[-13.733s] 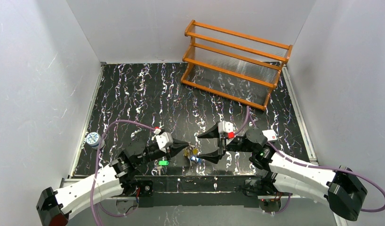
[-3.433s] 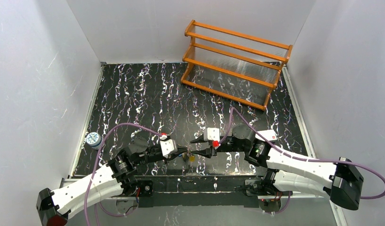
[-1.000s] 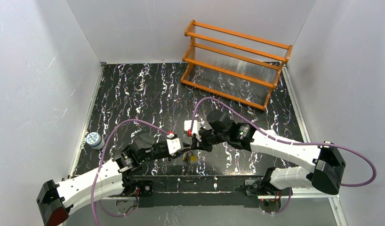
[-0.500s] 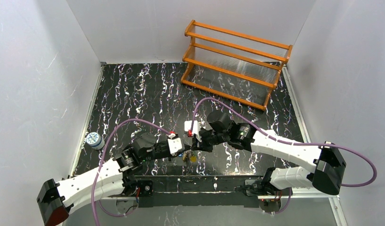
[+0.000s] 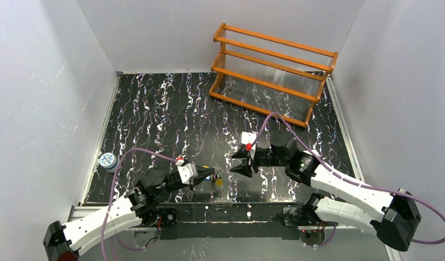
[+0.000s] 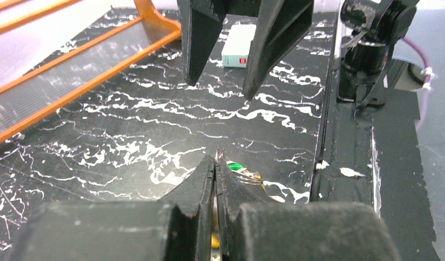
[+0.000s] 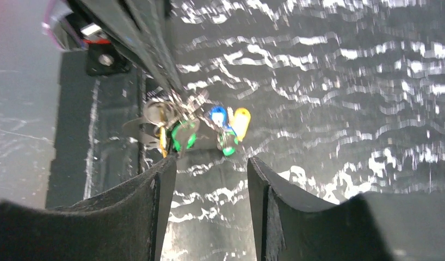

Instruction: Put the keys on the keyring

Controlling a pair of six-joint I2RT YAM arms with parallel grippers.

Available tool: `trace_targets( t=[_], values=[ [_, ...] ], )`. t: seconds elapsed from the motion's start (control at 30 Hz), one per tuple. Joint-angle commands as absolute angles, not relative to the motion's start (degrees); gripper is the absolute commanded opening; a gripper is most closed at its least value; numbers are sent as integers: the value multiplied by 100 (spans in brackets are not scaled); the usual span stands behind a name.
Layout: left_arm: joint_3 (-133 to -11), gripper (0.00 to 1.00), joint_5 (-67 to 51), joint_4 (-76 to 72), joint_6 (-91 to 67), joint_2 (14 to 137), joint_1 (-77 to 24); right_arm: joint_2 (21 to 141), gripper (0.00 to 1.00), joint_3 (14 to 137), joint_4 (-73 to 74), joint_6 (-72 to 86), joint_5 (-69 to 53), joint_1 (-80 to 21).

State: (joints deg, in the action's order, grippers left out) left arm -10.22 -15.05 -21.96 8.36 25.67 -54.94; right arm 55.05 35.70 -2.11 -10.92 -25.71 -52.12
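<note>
Two units: L end effector (image 6: 215,161) pinches keyring (image 6: 220,154), keys (image 7: 219,116) dangling; R end effector (image 7: 209,165) wide.

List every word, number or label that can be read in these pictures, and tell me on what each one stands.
No text can be read in any view.
On the small round can: a blue-white pattern on top, too small to read.
On the pale box on the right arm: a red mark, too blurred to read.
On the keys: no writing shows on the coloured heads.
</note>
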Motion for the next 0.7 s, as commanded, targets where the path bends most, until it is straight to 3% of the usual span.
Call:
trace_targets(
  t=[0.0,0.27,0.67],
  values=[
    [-705,0,-1585,-3542,518,2172,-5520,5239,57,3413,-1458,-871,-3810,-5179],
    [-457,0,-1921,-4569,302,2243,-5520,5436,44,3298,-2495,-537,-4629,-5181],
    [-505,0,-2085,-4791,213,2558,-5520,6191,42,3537,-3083,-196,-4905,-5183]
  ],
)
